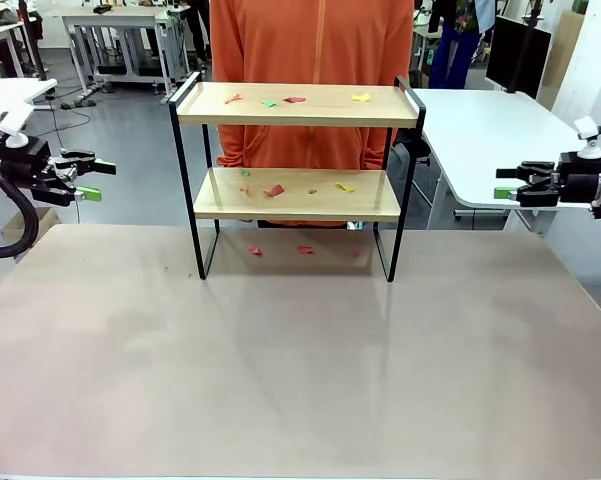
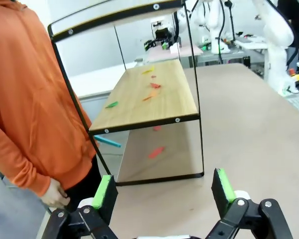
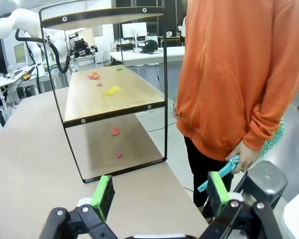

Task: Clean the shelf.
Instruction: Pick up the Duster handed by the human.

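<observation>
The shelf (image 1: 320, 112) stands at the far middle of the table, two wooden boards in a black frame. Small paper scraps lie on its top board (image 1: 294, 99), on its lower board (image 1: 274, 190) and on the table under it (image 1: 305, 249). My left gripper (image 1: 95, 180) hangs open off the table's left side, level with the lower board. My right gripper (image 1: 505, 183) hangs open off the right side. The left wrist view looks along the lower board (image 2: 164, 107) between open fingers (image 2: 103, 196). The right wrist view shows the lower board (image 3: 89, 107) from the other end, past open fingers (image 3: 216, 191).
A person in an orange hoodie (image 1: 310, 60) stands right behind the shelf, one hand at the side holding a teal duster (image 3: 224, 172). White tables (image 1: 490, 130) stand at the back on both sides. The near half of the beige table (image 1: 300, 370) is bare.
</observation>
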